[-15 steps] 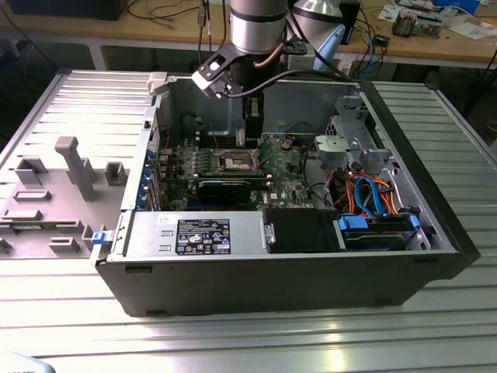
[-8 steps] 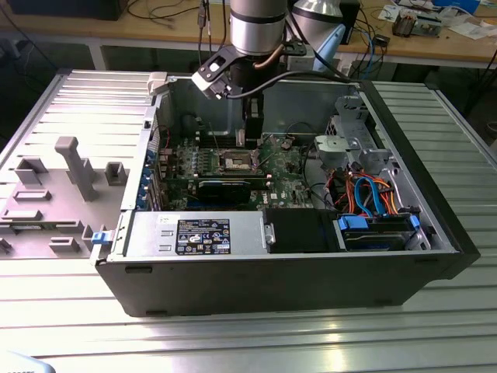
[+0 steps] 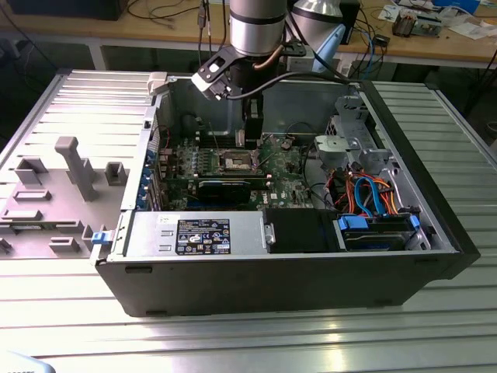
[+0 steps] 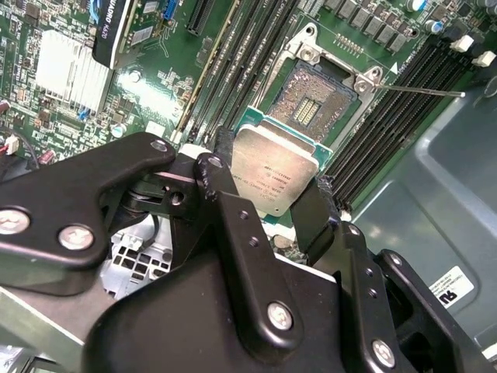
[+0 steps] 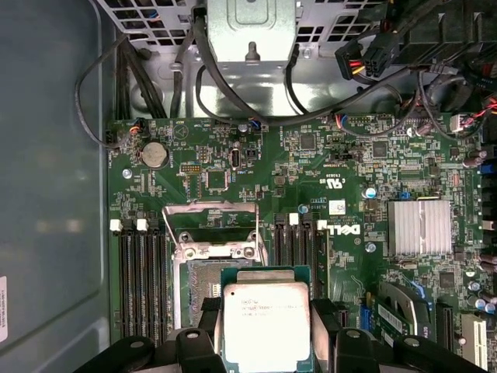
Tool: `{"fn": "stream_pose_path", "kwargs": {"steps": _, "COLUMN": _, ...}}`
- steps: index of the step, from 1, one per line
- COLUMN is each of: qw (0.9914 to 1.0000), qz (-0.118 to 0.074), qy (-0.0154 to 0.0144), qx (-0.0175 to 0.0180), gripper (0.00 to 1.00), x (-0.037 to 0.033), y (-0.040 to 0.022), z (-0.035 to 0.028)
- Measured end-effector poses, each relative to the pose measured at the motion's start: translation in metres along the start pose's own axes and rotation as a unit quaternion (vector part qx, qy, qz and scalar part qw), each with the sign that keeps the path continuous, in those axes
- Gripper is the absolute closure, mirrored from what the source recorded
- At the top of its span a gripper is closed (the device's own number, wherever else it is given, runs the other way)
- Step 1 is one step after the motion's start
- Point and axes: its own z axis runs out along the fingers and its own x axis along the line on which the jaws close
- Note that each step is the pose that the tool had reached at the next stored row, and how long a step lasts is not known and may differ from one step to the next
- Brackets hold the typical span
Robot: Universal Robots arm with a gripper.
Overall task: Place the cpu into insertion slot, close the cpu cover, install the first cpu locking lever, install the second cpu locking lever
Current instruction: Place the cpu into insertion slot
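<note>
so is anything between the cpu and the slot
Nothing: in the second wrist view the gripper holds the cpu just short of the insertion slot, whose centre lies bare.

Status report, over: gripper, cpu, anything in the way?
Gripper shut on cpu. Held above slot, not seated. Cover open, slot bare.

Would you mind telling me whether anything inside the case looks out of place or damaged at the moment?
Nothing stands out. The pincer holds the cpu by two opposite edges over the insertion slot, and the cpu cover is swung open beside it. No bent, loose or damaged part shows on the board.
</note>
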Motion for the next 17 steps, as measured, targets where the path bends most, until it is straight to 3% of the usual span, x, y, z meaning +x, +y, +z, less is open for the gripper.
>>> {"fn": "stream_pose_path", "kwargs": {"steps": 17, "qw": 1.0, "qz": -0.001, "qy": 0.0001, "qx": 0.0, "gripper": 0.45, "x": 0.0, "y": -0.0001, "z": 0.0038}}
